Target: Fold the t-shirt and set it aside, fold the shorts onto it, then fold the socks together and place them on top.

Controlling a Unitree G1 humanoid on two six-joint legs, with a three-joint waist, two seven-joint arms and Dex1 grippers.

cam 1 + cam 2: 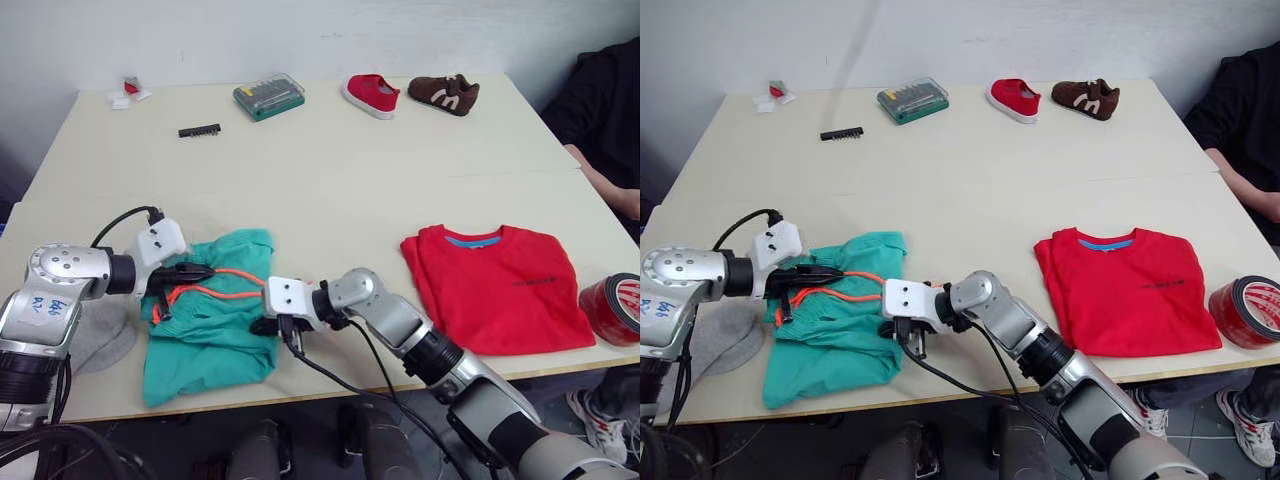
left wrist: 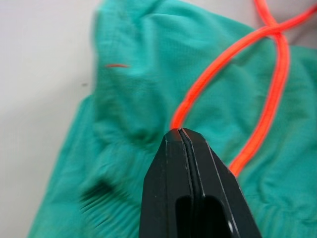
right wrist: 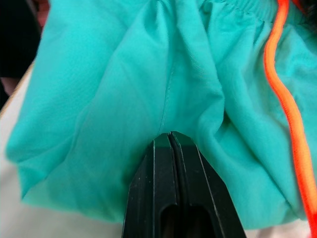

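The teal shorts (image 1: 210,320) lie bunched at the table's front left, their orange drawstring (image 1: 225,282) looping across the waist. My left gripper (image 1: 200,272) is shut at the waist end, and in the left wrist view the drawstring (image 2: 233,74) comes out right at its fingertips (image 2: 179,131). On the shorts' right edge my right gripper (image 1: 262,325) is shut, with fabric (image 3: 124,84) puckered at its tip (image 3: 170,134). The red t-shirt (image 1: 497,287) lies folded at the front right. A grey sock (image 1: 100,338) lies partly under my left arm.
A red tape roll (image 1: 615,308) sits by the t-shirt at the right edge. At the back are a red shoe (image 1: 371,94), a brown shoe (image 1: 444,93), a green bit case (image 1: 269,96) and a black bit strip (image 1: 199,130). A person (image 1: 605,100) sits at the right.
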